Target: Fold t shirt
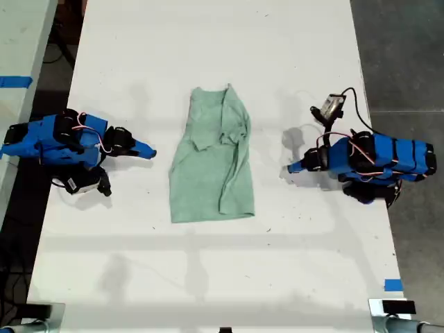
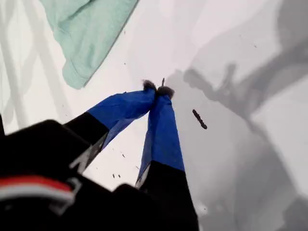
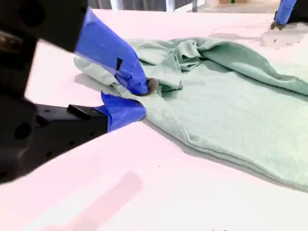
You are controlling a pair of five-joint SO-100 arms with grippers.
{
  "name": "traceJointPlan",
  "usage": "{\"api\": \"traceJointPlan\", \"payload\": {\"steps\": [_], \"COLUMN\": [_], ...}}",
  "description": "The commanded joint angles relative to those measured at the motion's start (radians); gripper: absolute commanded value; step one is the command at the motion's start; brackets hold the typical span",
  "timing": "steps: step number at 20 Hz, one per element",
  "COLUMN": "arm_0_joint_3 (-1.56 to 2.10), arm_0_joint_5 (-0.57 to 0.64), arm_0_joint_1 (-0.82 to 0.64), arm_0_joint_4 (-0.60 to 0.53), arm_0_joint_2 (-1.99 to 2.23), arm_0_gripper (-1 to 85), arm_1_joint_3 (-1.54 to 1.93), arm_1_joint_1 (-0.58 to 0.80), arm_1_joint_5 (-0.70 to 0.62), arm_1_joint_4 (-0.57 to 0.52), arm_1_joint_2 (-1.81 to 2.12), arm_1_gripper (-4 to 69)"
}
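Observation:
The t shirt (image 1: 211,173), pale mint green and wrinkled, lies flat in the middle of the white table (image 1: 208,41), with a sleeve folded in over its upper part. My first gripper (image 1: 291,167) rests on the table at the exterior view's right, a short gap from the shirt. It is shut and empty (image 2: 158,89), with one hem corner of the shirt (image 2: 86,29) ahead of it. My second gripper (image 1: 149,151) sits at the exterior view's left, just off the shirt's edge. Its jaws (image 3: 142,100) are slightly parted with nothing between them, close to the bunched fabric (image 3: 231,96).
A cable and a small camera unit (image 1: 331,106) stick up behind the arm at the exterior view's right. Blue tape marks (image 1: 393,284) sit near the table's lower right edge. A dark speck (image 2: 199,119) lies beside my first gripper.

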Motion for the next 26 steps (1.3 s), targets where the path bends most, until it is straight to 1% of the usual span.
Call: {"api": "traceJointPlan", "payload": {"steps": [1, 26], "arm_0_joint_3": [0.014, 0.014], "arm_0_joint_5": [-0.018, -0.018], "arm_0_joint_1": [0.012, 0.008], "arm_0_joint_4": [0.002, 0.002], "arm_0_joint_2": [0.008, 0.008], "arm_0_gripper": [4.3, 4.3], "arm_1_joint_3": [0.052, 0.066], "arm_1_joint_1": [0.009, -0.002], "arm_1_joint_5": [-0.005, 0.029], "arm_1_joint_4": [0.002, -0.003], "arm_1_joint_2": [0.017, 0.017], "arm_1_gripper": [0.5, 0.5]}}
